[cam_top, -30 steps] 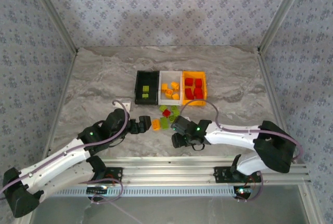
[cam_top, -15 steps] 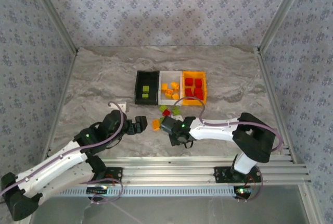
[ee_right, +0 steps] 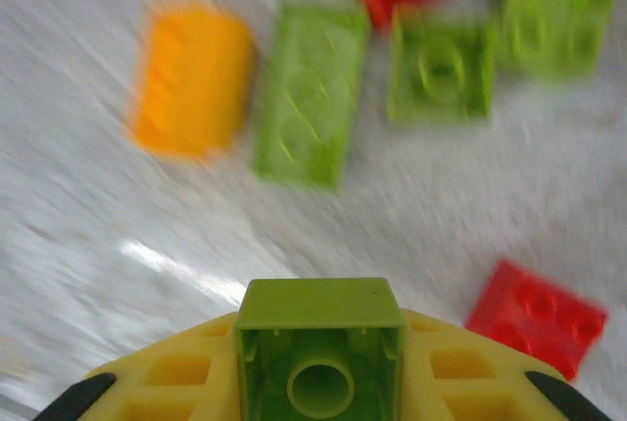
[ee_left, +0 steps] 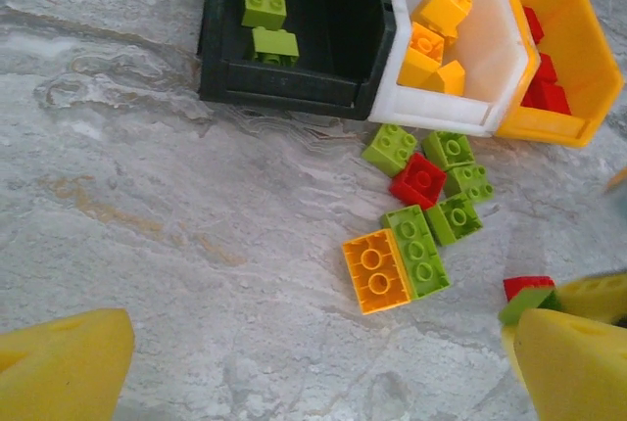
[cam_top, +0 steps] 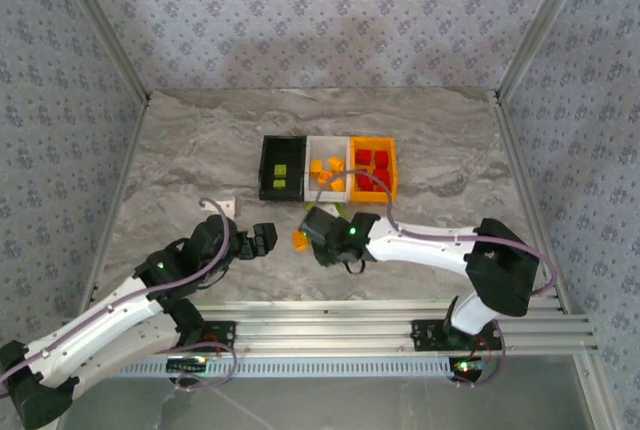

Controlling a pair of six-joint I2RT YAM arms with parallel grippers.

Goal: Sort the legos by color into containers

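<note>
Closing on a lime green brick (ee_right: 315, 343), the right gripper (cam_top: 320, 228) has swung left over the last second. It is now over the loose pile (ee_left: 431, 215) on the table (ee_left: 147, 225), just near the bins. Its jaws have narrowed until the pads seem to hold the brick. I judge this green is bound for the black bin (ee_left: 284, 88), far and left. The left gripper (cam_top: 262, 240) has drawn back a little toward the near left, jaws wide and empty.

Counted:
- Three bins.
- Two green bricks in the black bin.
- Four orange-yellow in the white bin (ee_left: 436, 113).
- At least three red in the orange bin (ee_left: 573, 39).
- Loose: five green, two red, one orange-yellow.
</note>
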